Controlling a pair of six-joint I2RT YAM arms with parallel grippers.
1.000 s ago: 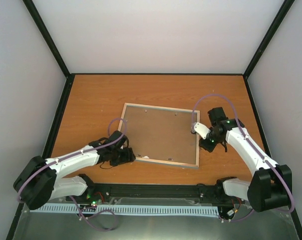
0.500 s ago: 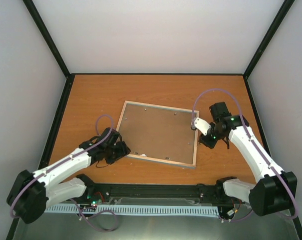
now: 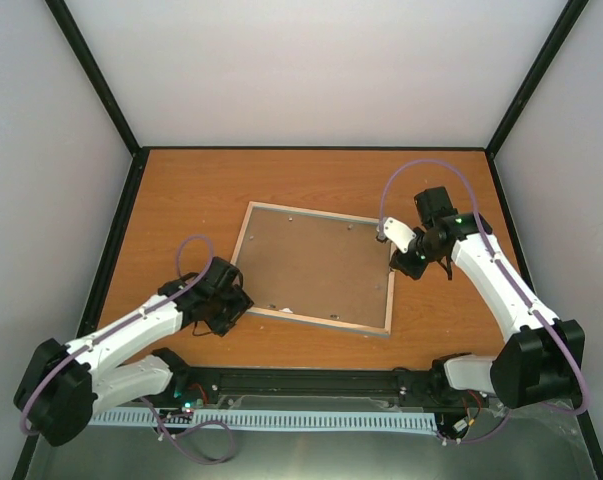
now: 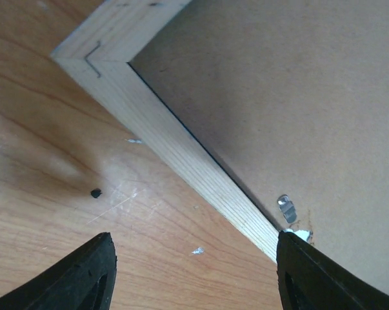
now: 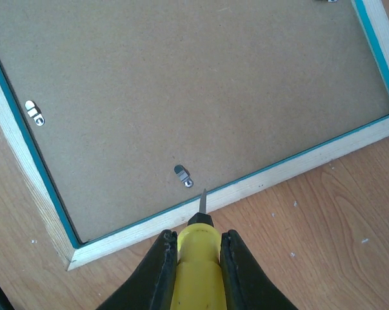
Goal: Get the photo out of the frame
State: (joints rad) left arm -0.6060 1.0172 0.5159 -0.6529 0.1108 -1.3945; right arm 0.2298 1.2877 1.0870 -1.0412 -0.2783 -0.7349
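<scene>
Currently right jaws pinching a yellow tool (image 5: 195, 271); its thin metal tip (image 5: 202, 201) points at a turn clip (image 5: 183, 175) on the brown backing (image 5: 181, 77), just inside the frame (image 5: 278, 169) rail nearest them. Whether tip and clip touch, cannot tell.

Left jaws spread, gripping nothing. The frame's near-left corner (image 4: 110, 39) lies just ahead; its bare-wood rail runs diagonally across the gap. One finger is over the tabletop (image 4: 46, 174), the other beside a second clip (image 4: 286, 208).

Frame flat on the tabletop, back side up, between the two arms. Photo hidden under the backing.

Lab test booth: white walls (image 3: 321, 70), black struts (image 3: 89, 75), wooden table (image 3: 181, 195).
</scene>
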